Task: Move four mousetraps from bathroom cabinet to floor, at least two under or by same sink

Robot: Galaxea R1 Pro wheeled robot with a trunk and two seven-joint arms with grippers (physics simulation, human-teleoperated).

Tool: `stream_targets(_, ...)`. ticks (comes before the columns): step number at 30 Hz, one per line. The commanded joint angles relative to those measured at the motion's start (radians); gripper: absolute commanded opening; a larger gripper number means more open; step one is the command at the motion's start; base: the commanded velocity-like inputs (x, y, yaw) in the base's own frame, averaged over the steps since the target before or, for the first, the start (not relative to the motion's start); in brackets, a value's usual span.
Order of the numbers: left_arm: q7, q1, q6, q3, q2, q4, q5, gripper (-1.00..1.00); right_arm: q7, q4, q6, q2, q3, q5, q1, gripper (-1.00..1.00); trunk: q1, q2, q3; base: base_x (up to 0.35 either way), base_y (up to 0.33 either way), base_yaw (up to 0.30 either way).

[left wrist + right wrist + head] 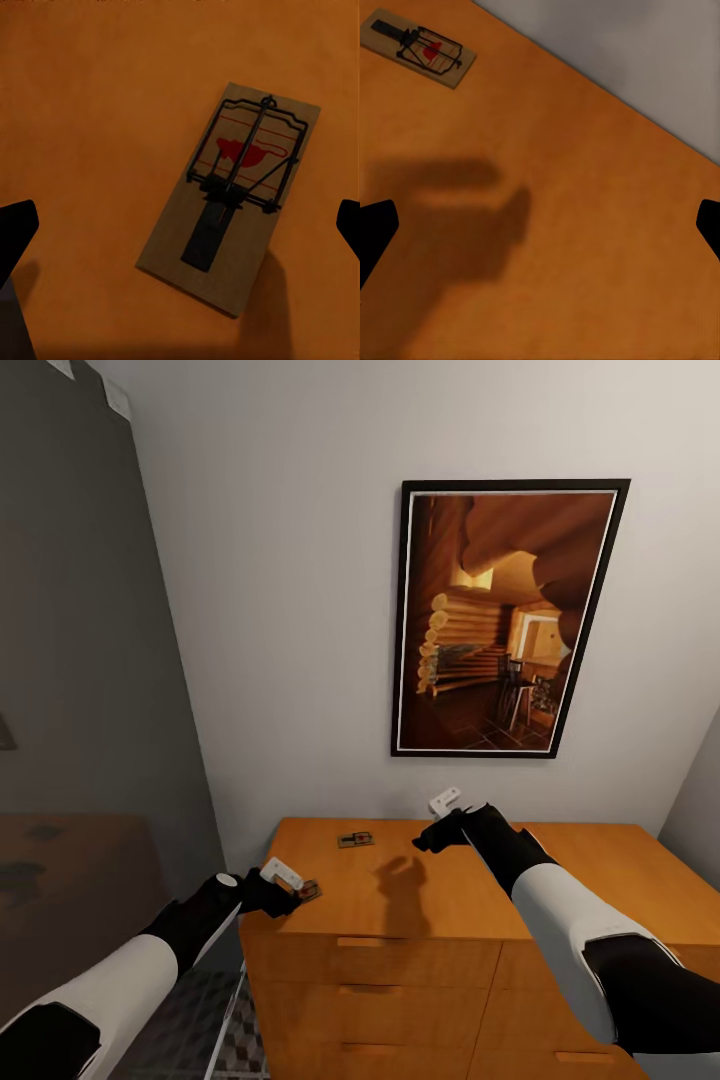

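Observation:
The cabinet [420,905] is orange-brown, with drawer fronts below its flat top. One mousetrap [310,889] lies near the top's front left corner, directly under my left gripper [292,897]. In the left wrist view this mousetrap [232,199] lies flat between the wide-apart black fingers [15,232] of the open left gripper [180,229], untouched. A second mousetrap [355,840] lies toward the back of the top. My right gripper [428,838] hovers above the middle of the top, open and holding nothing. In the right wrist view the right gripper [540,229] stands well away from that mousetrap [418,46].
A framed picture [505,620] hangs on the white wall behind the cabinet. A dark glass enclosure [80,660] stands at the left. A strip of patterned bathroom floor [238,1050] shows between it and the cabinet. The right half of the cabinet top is bare wood.

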Motion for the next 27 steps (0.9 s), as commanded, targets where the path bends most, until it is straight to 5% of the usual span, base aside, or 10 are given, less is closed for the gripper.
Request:
stream_targets(1,-0.003,0.0,0.004,-0.002,0.0,-0.003,-0.004,1.0,0.006,-0.001,0.003,0.0,0.001,0.01,0.0,1.0,0.0,-0.001,-0.001,0.0,0.0,0.0)
stream_targets(27,-0.007,0.0,0.004,-0.003,-0.03,-0.01,-0.003,1.0,0.0,0.007,0.003,0.0,0.001,0.01,0.0,1.0,0.0,-0.001,-0.001,0.0,0.0,0.0)
